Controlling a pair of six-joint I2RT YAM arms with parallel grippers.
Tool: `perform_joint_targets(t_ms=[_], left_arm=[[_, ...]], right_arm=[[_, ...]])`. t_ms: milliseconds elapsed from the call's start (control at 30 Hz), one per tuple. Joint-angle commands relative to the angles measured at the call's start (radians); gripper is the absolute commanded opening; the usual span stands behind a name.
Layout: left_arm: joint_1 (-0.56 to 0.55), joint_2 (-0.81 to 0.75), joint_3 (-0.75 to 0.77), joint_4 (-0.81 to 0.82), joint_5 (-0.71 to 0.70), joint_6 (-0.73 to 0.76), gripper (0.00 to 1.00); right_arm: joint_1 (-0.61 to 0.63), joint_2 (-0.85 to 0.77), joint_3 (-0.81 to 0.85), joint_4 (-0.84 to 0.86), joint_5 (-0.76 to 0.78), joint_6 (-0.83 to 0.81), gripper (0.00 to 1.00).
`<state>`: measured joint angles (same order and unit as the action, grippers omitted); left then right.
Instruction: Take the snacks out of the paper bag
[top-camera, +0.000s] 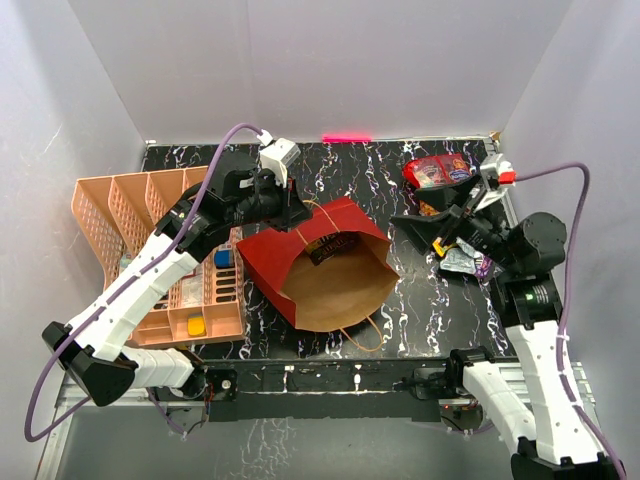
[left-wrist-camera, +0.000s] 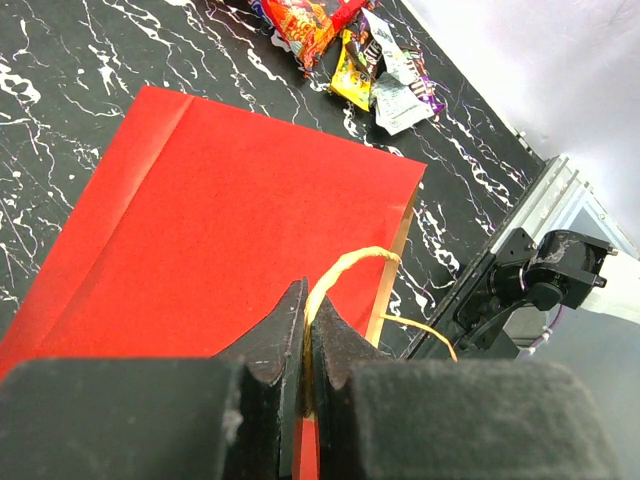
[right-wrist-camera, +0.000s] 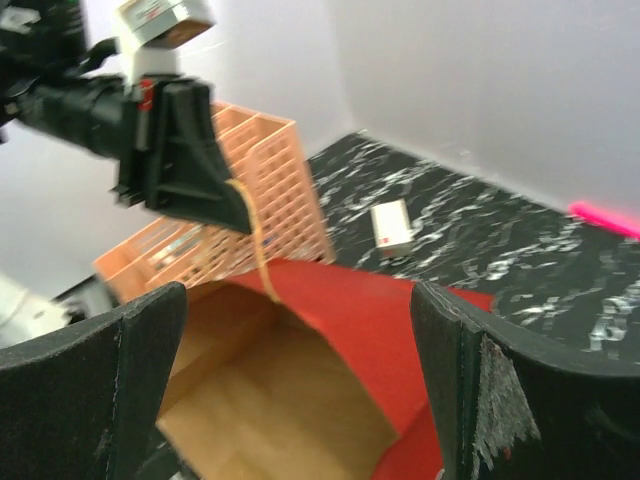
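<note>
One paper bag (top-camera: 300, 262) is seen lying on its side on the black marbled table (top-camera: 420, 300), near the middle. Its red outside is turned up and its mouth is opened toward the near right, so that the brown inside is shown. Two cord handles are counted. One handle (left-wrist-camera: 345, 268) is pinched between the closed fingers of the left gripper (left-wrist-camera: 305, 300) at the bag's far rim and is drawn taut. The other handle (top-camera: 368, 335) is laid loose on the table at the near edge of the mouth.

One dark packet (top-camera: 330, 245) is seen inside the bag, just within the mouth. The rest of the snacks (top-camera: 445, 200) are gathered in one pile at the far right, well apart from the bag. In the left wrist view one red bag (left-wrist-camera: 310, 20), one yellow packet (left-wrist-camera: 350, 80), one silver wrapper (left-wrist-camera: 400, 98) and one purple scrap (left-wrist-camera: 432, 100) can be made out; the full number cannot be told.

The right gripper (top-camera: 432, 228) is held between the pile and the bag, its two fingers spread wide and nothing between them.

One peach tray (top-camera: 110, 205) is stood at the left, just beside the bag, with at least one blue block (top-camera: 222, 258) and one yellow block (top-camera: 196, 325) in its compartments. One small white box (right-wrist-camera: 393, 228) is seen on the table beyond the bag.
</note>
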<state>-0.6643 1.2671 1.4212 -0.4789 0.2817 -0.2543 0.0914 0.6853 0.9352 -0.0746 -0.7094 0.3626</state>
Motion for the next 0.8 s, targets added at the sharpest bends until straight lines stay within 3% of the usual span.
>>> perform_joint_targets(t_ms=[0, 200, 333, 533, 767], left_arm=[[-0.003, -0.020, 0.028, 0.002, -0.002, 0.008, 0.00], [-0.003, -0.018, 0.027, 0.004, -0.003, 0.006, 0.00], [-0.003, -0.021, 0.027, 0.003, -0.008, 0.003, 0.00], [-0.003, -0.027, 0.024, -0.005, -0.020, 0.002, 0.00], [-0.002, -0.027, 0.034, -0.021, -0.032, 0.012, 0.00]], right_arm=[[0.023, 0.026, 0.026, 0.120, -0.243, 0.109, 0.98], [0.140, 0.096, 0.034, 0.108, -0.210, 0.103, 0.98], [0.289, 0.153, 0.056, 0.026, -0.108, 0.012, 0.98], [0.664, 0.275, 0.102, -0.151, 0.220, -0.188, 0.98], [1.004, 0.356, 0.022, -0.163, 0.620, -0.452, 0.98]])
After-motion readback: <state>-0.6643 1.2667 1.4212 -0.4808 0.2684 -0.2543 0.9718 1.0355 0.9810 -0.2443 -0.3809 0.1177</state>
